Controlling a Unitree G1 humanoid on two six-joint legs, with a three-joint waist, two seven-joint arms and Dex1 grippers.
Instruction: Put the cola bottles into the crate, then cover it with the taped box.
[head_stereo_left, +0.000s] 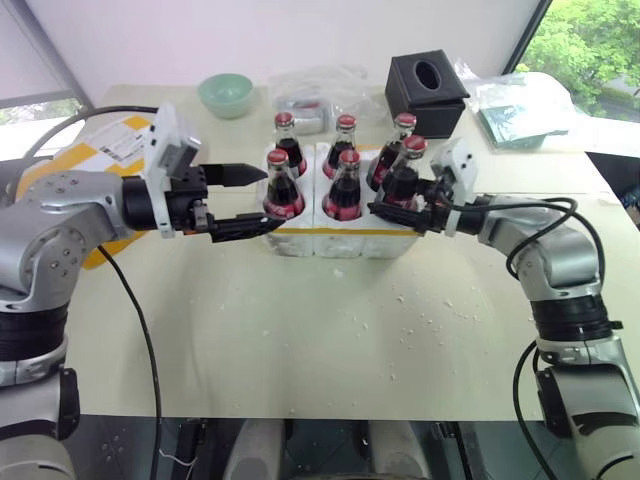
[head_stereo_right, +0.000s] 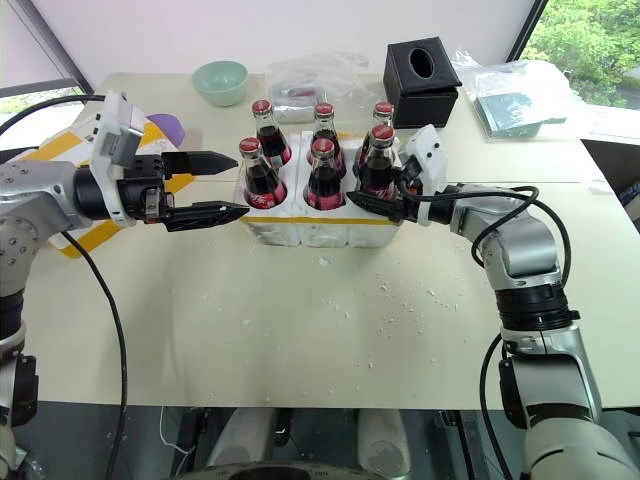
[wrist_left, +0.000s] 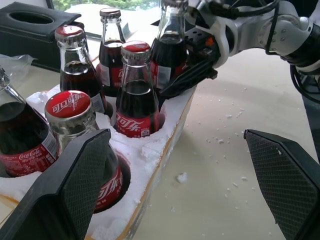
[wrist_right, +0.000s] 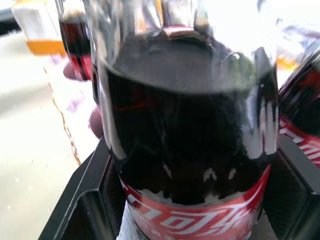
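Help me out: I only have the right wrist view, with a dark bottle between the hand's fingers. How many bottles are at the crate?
Observer: Six cola bottles, counting yours. The right hand grips the front right bottle at the crate.
Operator: And the left hand?
Observer: The left hand is open, holding nothing, beside the crate's left end.
Operator: Where is the taped box?
Observer: The taped box lies on the table at the robot's left, behind the left arm.
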